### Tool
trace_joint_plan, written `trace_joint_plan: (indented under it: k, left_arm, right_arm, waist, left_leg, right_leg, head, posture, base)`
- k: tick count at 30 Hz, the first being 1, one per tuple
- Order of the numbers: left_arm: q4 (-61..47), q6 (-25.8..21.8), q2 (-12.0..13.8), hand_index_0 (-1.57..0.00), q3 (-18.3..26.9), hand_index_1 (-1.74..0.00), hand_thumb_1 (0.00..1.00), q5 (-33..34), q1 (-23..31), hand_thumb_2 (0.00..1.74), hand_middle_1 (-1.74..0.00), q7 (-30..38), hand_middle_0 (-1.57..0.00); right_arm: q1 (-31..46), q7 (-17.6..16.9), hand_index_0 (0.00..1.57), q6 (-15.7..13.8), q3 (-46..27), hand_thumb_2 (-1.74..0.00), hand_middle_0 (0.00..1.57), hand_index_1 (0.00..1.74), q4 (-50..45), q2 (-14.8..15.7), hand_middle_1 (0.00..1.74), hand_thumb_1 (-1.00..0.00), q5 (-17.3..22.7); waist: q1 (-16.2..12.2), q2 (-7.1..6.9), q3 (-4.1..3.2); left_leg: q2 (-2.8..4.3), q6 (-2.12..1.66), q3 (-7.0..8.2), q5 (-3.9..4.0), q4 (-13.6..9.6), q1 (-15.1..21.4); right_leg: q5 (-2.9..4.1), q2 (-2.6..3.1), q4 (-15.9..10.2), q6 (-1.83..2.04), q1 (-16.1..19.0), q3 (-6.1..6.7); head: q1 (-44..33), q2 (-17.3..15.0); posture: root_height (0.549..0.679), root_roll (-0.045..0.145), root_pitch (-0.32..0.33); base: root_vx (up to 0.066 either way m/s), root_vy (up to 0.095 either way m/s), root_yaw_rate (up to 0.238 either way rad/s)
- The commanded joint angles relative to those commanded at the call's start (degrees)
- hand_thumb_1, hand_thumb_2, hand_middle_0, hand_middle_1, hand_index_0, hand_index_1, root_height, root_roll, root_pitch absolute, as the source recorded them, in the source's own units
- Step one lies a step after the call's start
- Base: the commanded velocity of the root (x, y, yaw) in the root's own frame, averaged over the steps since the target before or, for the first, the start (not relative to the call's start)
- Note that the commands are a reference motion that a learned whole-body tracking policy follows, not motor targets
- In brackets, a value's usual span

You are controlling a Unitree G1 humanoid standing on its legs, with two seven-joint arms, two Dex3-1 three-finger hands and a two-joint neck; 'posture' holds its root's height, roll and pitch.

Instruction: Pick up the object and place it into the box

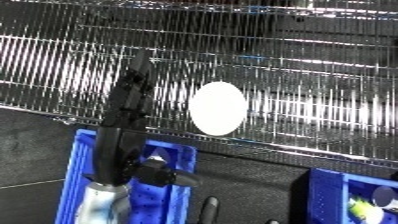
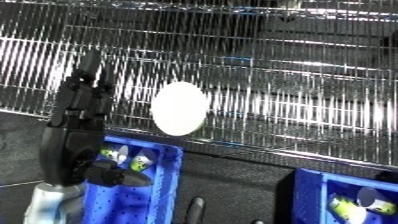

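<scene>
We judge the task barely begun; the white disc (image 1: 218, 108) lies at frame centre on the wire shelf (image 1: 302, 60), untouched; our left hand (image 1: 124, 125), fingers straight and together, reaches up beside it; the blue bin (image 2: 169, 170) waits lower left.

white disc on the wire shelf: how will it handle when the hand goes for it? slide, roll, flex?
The disc looks thin and flat, so probably light and hard to get fingers under. It lies on a wire shelf of smooth rods, so a push would likely slide it. Its round edge suggests it could roll if tipped upright. The left hand is beside it, fingers straight, not touching.
</scene>
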Motion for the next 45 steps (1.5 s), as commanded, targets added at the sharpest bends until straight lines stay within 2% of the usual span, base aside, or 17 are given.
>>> trace_joint_plan:
  k: [16, 24, 35, 45]
  left_arm:
    - [11.34, -0.59, -0.16, 0.0, -0.18, 0.0, 0.0, -0.23, -5.52, 0.0, 0.0, 0.04, 0.0]
    - [14.86, 0.52, -1.27, 0.0, -1.67, 0.0, 0.0, -0.57, -7.69, 0.0, 0.0, -1.81, 0.0]
    - [19.68, 2.26, -3.2, 0.0, -3.07, 0.0, 0.0, -2.81, -10.53, 0.0, 0.0, -3.91, 0.0]
    - [23.47, 2.66, -3.88, -0.79, -2.78, -0.87, 0.5, -4.54, -13.1, 0.87, -0.87, -4.65, -0.79]
  right_arm:
    - [-0.95, -0.82, 0.0, 0.76, 1.74, 0.0, 0.0, 0.0, -1.74, -0.25, 0.0, 0.0, -0.79]
    - [-1.56, -1.72, 0.0, 1.08, 2.44, 0.0, 0.0, 0.0, -2.78, 0.23, 0.0, 0.0, -0.36]
    - [-2.27, -2.84, 0.0, 1.12, 3.26, 0.0, 0.0, 0.0, -3.99, 1.05, 0.0, 0.0, -0.18]
    - [-2.26, -3.18, 0.0, 0.92, 3.83, 0.0, 0.0, 0.0, -5.35, 1.37, 0.0, 0.0, -0.36]
  waist:
    - [-2.34, -1.49, 0.0]
    - [-3.2, -2.02, 0.0]
    - [-4.38, -2.8, 0.0]
    - [-5.26, -3.29, 0.0]
  left_leg:
    - [1.23, -0.18, 0.86, -0.76, 1.53, -2.54]
    - [1.58, -0.29, 0.95, -0.83, 1.36, -3.11]
    - [2.17, -0.47, 1.3, -0.97, 1.29, -3.18]
    - [2.5, -0.69, 1.56, -0.98, 0.81, -2.73]
  right_leg:
    - [-0.27, 1.12, 1.13, -0.04, -2.89, 0.93]
    - [-0.09, 1.45, 0.85, 0.07, -3.62, 1.22]
    - [0.38, 1.76, 0.08, 0.42, -3.7, 1.57]
    - [0.5, 1.91, -0.61, 0.53, -3.44, 1.81]
  head:
    - [-3.34, 1.91]
    - [-3.52, 2.55]
    - [-4.44, 3.31]
    - [-5.65, 3.66]
  posture:
    - [0.642, 0.004, 0.141]
    - [0.642, 0.001, 0.153]
    - [0.642, -0.002, 0.158]
    - [0.643, -0.001, 0.159]
  base:
    - [0.005, 0.021, -0.05]
    - [-0.005, 0.008, -0.02]
    - [-0.01, 0.003, -0.032]
    - [-0.005, 0.0, -0.019]
